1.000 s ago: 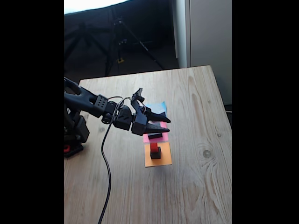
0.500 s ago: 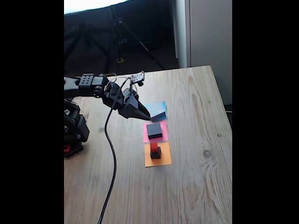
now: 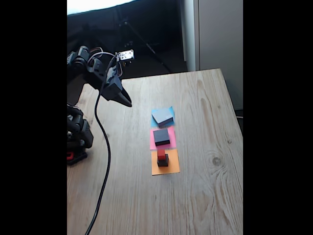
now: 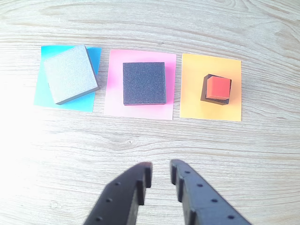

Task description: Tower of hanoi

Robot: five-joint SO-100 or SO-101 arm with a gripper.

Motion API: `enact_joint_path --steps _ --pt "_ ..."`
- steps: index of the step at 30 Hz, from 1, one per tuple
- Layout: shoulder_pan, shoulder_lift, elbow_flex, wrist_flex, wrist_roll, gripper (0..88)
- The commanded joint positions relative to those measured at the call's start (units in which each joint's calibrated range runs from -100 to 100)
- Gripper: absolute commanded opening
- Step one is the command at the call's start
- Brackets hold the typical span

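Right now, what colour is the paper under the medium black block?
Pink. The paper square under the medium black block shows best in the wrist view.

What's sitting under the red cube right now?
The red cube sits on the small black cube, which rests on the orange paper square. The red cube covers most of the black cube's top face, so that part is hidden.

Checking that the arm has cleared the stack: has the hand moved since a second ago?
Yes. In the fixed view the hand has pulled up and left, away from the pink paper square it hovered over, toward the table's far-left corner.
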Motion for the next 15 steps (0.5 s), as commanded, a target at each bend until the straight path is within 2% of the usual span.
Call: enact_joint_path --steps 1,6,12,15 --pt "-0.61 -1.59 -4.15 2.10 0.87 0.4" --pt "-0.20 -1.89 -1.15 1.37 0.87 2.3" --pt "1.39 -3.40 9.67 -6.96 0.87 14.3" --pt "2.31 -5.07 16.30 -12.14 0.87 25.9"
